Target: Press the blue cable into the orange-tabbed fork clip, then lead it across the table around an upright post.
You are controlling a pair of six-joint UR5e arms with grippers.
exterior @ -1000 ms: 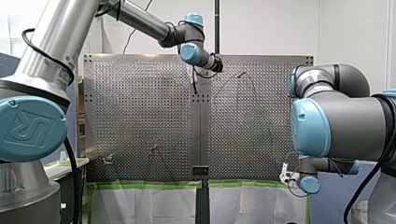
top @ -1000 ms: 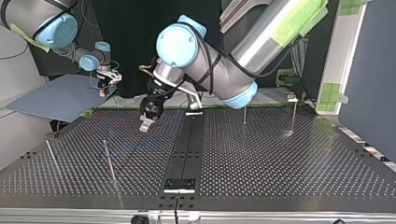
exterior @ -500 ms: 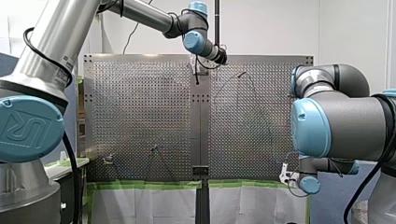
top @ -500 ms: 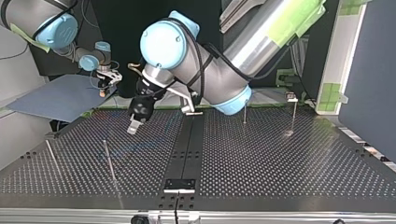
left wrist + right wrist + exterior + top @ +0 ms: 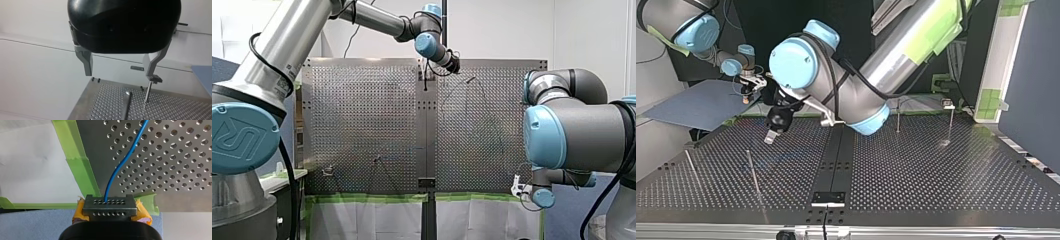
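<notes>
The black, metal-fingered left end effector [image 5: 770, 136] had swept toward the top view's left, fingers wide and empty. The yellow-padded right end effector [image 5: 110, 207], off the green-taped edge of the perforated metal table [image 5: 936, 180], pinched the thin blue cable [image 5: 125, 160]. Likely hazards: the two wrists, near each other, colliding; slack snagging a thin upright metal post [image 5: 752, 170]. The table's middle lay open; the clip could not be made out.

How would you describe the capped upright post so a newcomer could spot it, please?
In the top view, follow the perforated table to its far edge at the view's right. Two thin posts stand there; the capped post is the one further right. Only it carries a small block on top; the bare post beside it ends plain.
</notes>
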